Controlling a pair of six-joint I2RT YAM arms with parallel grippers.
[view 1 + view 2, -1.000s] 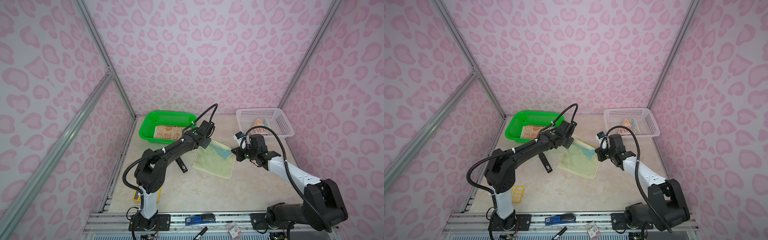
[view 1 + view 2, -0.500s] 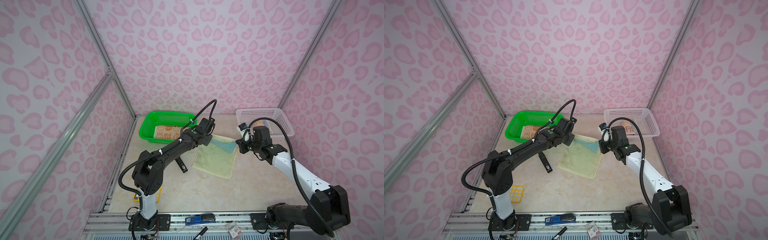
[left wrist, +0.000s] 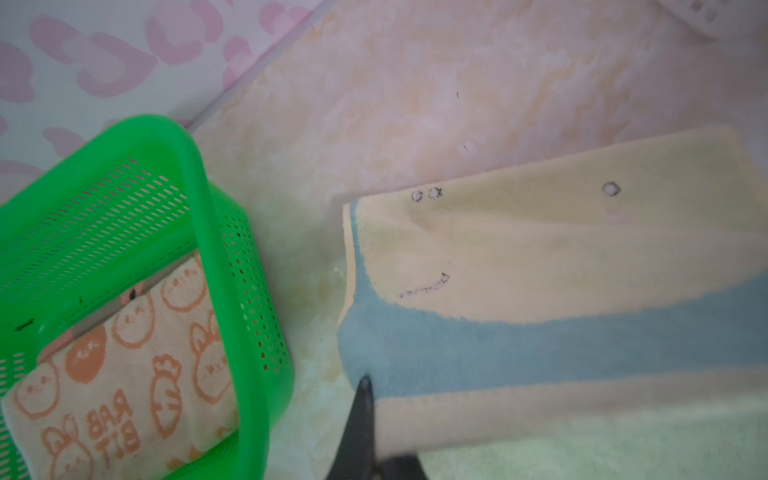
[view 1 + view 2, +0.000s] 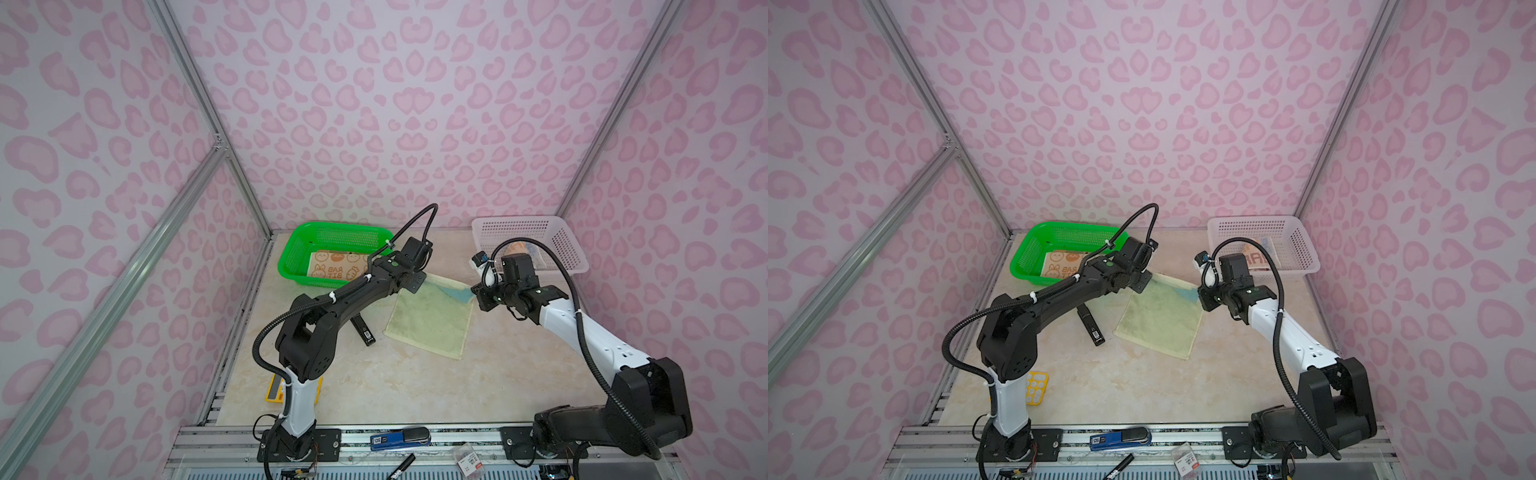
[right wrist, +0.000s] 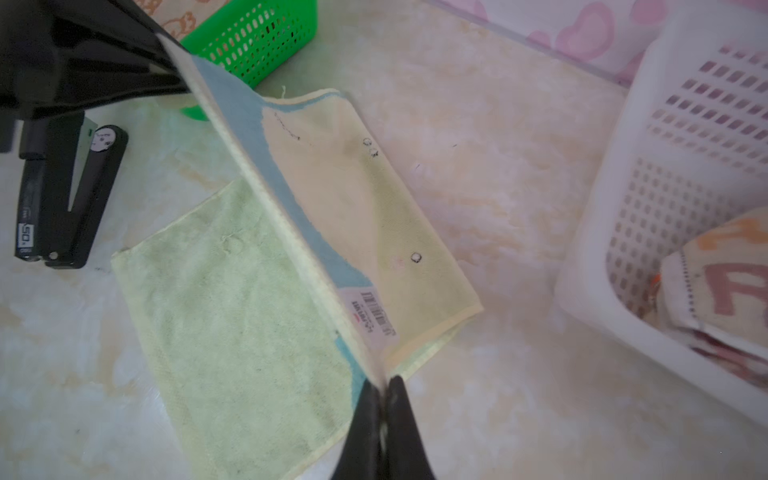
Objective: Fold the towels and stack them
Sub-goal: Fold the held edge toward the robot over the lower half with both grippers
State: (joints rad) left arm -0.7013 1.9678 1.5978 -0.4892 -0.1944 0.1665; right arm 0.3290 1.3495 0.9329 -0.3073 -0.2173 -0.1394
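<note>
Left gripper (image 3: 365,388) and right gripper (image 5: 383,386) both clamped on the pale yellow-green towel (image 4: 430,324), one corner each. The raised edge runs straight between the jaws; the rest lies flat on the table (image 4: 395,386) below them.

The walls (image 4: 374,104) are pale lilac-white, covered in pink heart-shaped blotches. The table (image 4: 415,382) is cream, marbled with peach veins. At centre frame, the towel (image 4: 428,320) shows a plain pale yellow-green back. Its turned upper edge shows a cream face with a wavy light blue band, tiny black-outlined dots and a white barcode label.

Upper left, a bright green mesh basket (image 4: 293,253) holds a beige rabbit towel (image 4: 336,266) printed with orange rabbit faces and "RAB BIT". Upper right, a white mesh basket (image 4: 519,226) holds a cream lettered towel (image 5: 715,286) with large dusty-pink and orange letters.

The stapler (image 4: 362,330) is black. The left arm (image 4: 357,291) is black with a white base link. The right arm (image 4: 590,332) is black with a white forearm. Lower left, the tray (image 4: 1037,386) is yellow.
</note>
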